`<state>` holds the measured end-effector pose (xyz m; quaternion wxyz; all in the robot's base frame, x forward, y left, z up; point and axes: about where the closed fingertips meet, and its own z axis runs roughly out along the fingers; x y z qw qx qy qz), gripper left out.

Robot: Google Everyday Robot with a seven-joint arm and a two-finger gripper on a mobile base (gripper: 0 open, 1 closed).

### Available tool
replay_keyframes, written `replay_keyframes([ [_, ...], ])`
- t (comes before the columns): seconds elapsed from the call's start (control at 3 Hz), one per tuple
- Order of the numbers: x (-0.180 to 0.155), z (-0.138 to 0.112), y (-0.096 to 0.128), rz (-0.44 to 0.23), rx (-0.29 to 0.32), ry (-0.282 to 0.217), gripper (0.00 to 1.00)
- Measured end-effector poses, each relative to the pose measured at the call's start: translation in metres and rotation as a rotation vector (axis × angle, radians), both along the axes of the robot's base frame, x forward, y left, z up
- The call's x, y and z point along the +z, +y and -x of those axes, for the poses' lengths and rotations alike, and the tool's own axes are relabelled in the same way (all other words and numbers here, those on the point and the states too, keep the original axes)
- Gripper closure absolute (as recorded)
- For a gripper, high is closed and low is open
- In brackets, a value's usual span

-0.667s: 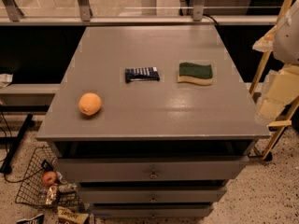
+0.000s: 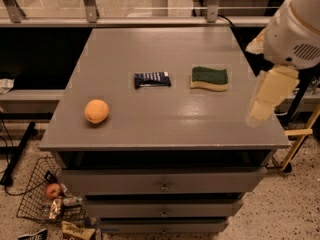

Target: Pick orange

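Observation:
The orange [image 2: 96,111] is a small orange-yellow fruit lying on the grey cabinet top [image 2: 165,119], near its front left corner. My gripper [image 2: 261,110] hangs from the white arm [image 2: 295,31] at the right edge of the cabinet top, pointing down and to the left. It is far to the right of the orange, and nothing shows in it.
A dark blue snack packet [image 2: 152,79] lies mid-table and a green-and-yellow sponge [image 2: 209,78] to its right. Drawers [image 2: 164,185] front the cabinet. A wire basket [image 2: 47,196] on the floor at the lower left holds a reddish apple [image 2: 52,190] and packets. A railing runs behind.
My arm and gripper have moved left, from beside the cabinet to over its right edge. The orange, packet and sponge have not moved.

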<state>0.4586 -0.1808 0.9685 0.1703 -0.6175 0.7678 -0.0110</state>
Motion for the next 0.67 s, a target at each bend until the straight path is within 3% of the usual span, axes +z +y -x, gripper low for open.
replay_keyframes([
  [0.33, -0.014, -0.021, 0.069, -0.102, 0.058, 0.015, 0.00],
  [0.67, -0.017, -0.040, 0.140, -0.252, 0.080, 0.013, 0.00],
])
